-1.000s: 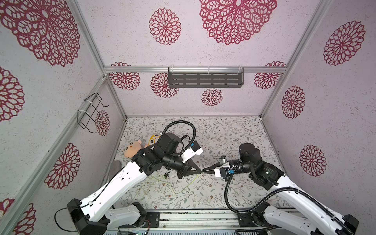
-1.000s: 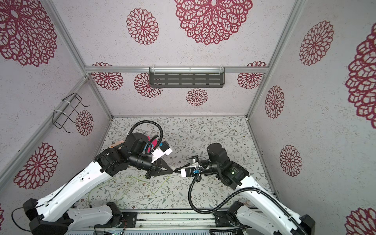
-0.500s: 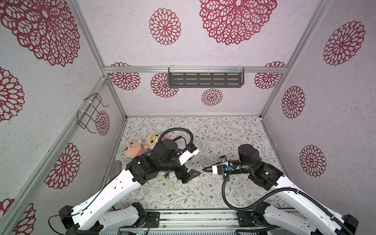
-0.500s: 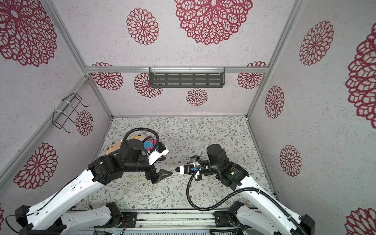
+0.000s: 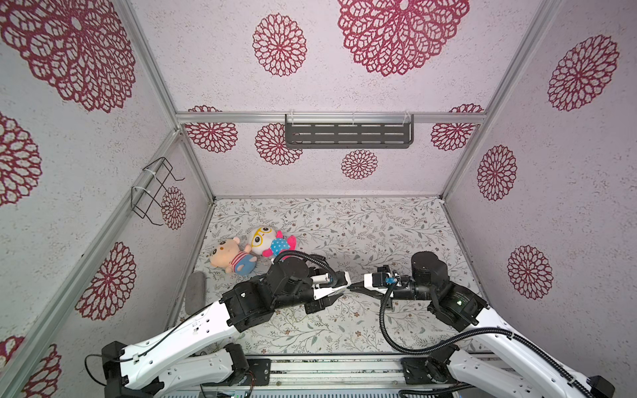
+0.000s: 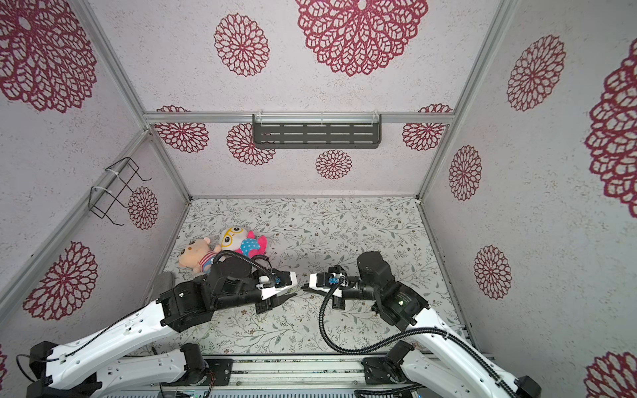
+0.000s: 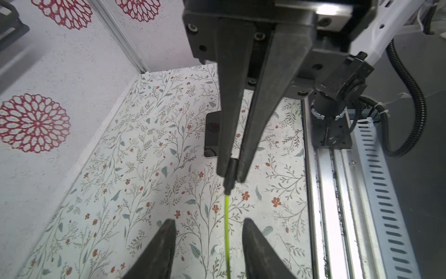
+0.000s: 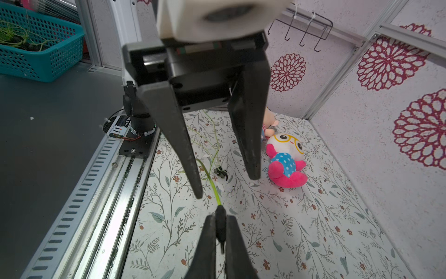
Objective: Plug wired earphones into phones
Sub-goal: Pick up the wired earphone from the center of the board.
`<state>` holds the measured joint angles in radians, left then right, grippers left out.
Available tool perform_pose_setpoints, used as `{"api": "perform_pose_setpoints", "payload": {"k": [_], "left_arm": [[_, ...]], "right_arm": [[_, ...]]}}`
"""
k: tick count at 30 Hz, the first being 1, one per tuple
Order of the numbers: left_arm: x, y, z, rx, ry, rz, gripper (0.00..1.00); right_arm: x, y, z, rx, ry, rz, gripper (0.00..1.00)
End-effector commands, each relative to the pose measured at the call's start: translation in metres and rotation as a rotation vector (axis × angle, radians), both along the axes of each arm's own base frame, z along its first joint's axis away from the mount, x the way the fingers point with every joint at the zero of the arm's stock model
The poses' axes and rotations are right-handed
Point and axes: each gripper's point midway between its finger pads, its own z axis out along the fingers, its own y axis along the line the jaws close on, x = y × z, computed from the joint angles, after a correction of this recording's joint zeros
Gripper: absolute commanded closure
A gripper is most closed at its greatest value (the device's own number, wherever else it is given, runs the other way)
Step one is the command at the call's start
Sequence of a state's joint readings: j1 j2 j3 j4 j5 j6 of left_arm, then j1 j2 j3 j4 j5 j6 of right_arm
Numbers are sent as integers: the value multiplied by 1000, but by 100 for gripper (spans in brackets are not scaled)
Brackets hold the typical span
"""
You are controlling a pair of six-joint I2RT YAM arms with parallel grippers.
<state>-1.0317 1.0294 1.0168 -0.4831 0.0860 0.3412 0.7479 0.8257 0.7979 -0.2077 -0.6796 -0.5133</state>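
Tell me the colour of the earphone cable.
Bright yellow-green. The earphone cable shows best in the left wrist view.

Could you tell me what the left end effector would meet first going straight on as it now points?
Most likely the earphone plug pinched in the right end effector, directly ahead, though depth is unclear. The left end effector is open, with the green cable running between its jaws.

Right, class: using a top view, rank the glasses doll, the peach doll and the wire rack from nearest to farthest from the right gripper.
1. the glasses doll, lying on the floor mat, to the left of the right gripper.
2. the peach doll, beside it, closer to the left wall.
3. the wire rack, hung up on that wall.
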Motion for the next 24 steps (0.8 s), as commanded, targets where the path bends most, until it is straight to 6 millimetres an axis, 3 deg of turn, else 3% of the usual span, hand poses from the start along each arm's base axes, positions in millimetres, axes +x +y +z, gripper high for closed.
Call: {"api": "perform_pose_setpoints", "payload": {"k": [1, 3, 5, 11, 19, 21, 22, 24], "left_arm": [[3, -8, 15, -11, -68, -22, 58], [0, -11, 14, -8, -59, -45, 62], [-3, -15, 15, -9, -50, -65, 74], [-12, -21, 12, -5, -21, -109, 76], [-17, -26, 12, -9, 8, -129, 100], [-18, -25, 12, -10, 12, -128, 100], [-17, -25, 11, -11, 12, -123, 100], [-16, -23, 11, -11, 9, -114, 100]], "right_arm": [[-8, 0, 9, 37, 4, 25, 100], [-8, 0, 10, 37, 8, 24, 100], [-9, 0, 10, 39, 10, 26, 100], [-7, -1, 9, 36, 9, 10, 100], [-6, -1, 9, 35, 6, 5, 100], [-5, -1, 10, 36, 1, -4, 91], [-4, -2, 10, 39, -3, -13, 80], [-1, -4, 10, 39, -15, -40, 73]]}}
